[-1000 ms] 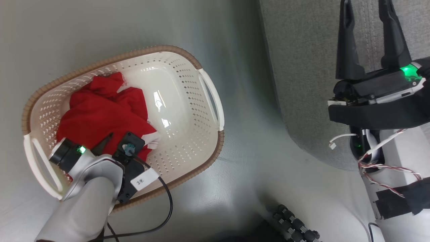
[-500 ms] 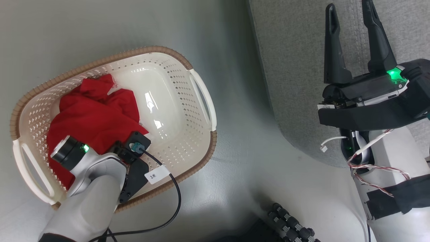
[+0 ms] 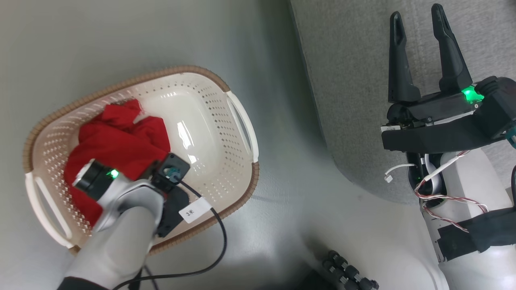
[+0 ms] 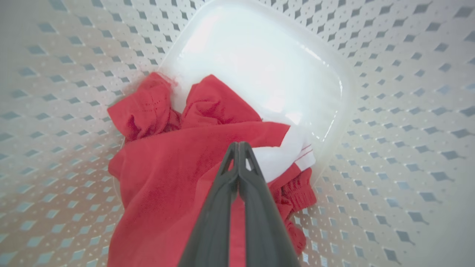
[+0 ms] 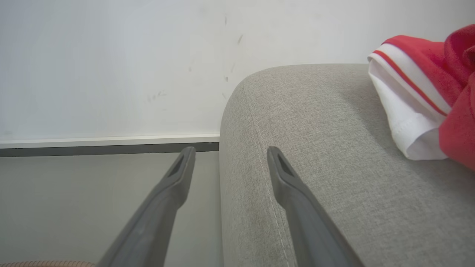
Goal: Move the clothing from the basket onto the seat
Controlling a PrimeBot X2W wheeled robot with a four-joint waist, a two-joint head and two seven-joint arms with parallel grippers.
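Note:
The cream basket (image 3: 242, 121) stands on the floor at the left, with red clothing (image 3: 117, 141) bunched in its left half. My left gripper (image 4: 237, 145) reaches down into the basket. Its fingers are shut, tips together on the red clothing (image 4: 159, 178) beside a white panel (image 4: 282, 155). In the head view the left wrist hides those fingers. My right gripper (image 3: 416, 12) is open and holds nothing. It hovers over the rounded corner of the grey seat (image 3: 354, 80). Another red and white garment (image 5: 426, 92) lies on the seat (image 5: 315, 155) to the right of the right gripper (image 5: 231, 149).
Grey floor (image 3: 290, 201) runs between the basket and the seat. A black cable (image 3: 217, 241) loops from my left wrist over the basket's near rim. A black ribbed part (image 3: 350, 274) sits at the bottom edge. A white wall with a baseboard (image 5: 111, 141) stands behind the seat.
The head camera has shifted. My left wrist has gone further over the clothing, and the finger that showed apart a second ago is now hidden. The right gripper stays open.

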